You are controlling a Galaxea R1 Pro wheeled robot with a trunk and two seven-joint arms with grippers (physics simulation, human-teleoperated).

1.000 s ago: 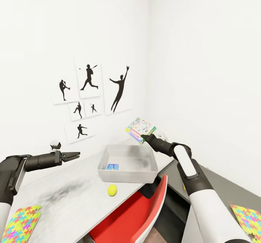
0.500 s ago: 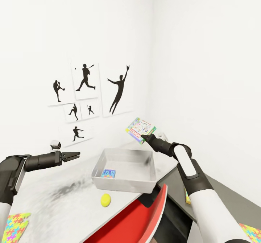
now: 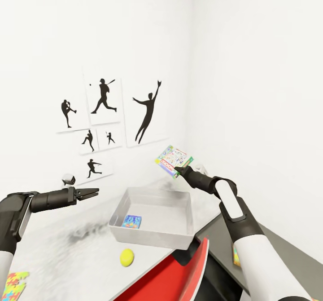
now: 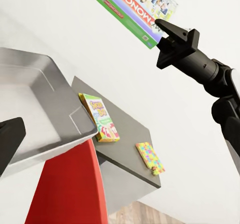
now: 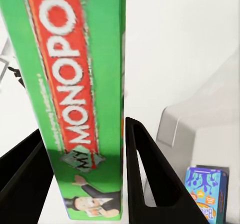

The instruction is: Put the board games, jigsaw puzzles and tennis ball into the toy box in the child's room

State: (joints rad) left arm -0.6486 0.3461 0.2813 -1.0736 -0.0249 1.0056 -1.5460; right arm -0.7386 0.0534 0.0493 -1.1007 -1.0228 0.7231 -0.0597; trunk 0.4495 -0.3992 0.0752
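Note:
My right gripper (image 3: 178,171) is shut on a green Monopoly board game (image 3: 174,161), held in the air above the far right corner of the grey toy box (image 3: 179,240). The right wrist view has the Monopoly box (image 5: 80,98) clamped between the two black fingers. A blue board game (image 3: 132,221) lies inside the toy box. The yellow tennis ball (image 3: 127,257) rests on the table just in front of it. A colourful jigsaw puzzle (image 3: 13,284) lies at the table's near left. My left gripper (image 3: 92,193) hovers open, left of the toy box.
A red chair (image 3: 179,274) stands against the table's front edge. On the dark grey surface to the right lie another board game (image 4: 102,118) and a second jigsaw puzzle (image 4: 150,157). Silhouette posters (image 3: 105,112) hang on the wall behind.
The whole picture has shifted, so the camera has moved; the toy box and ball now sit lower and further left. Both arms keep their pose and the Monopoly box stays gripped.

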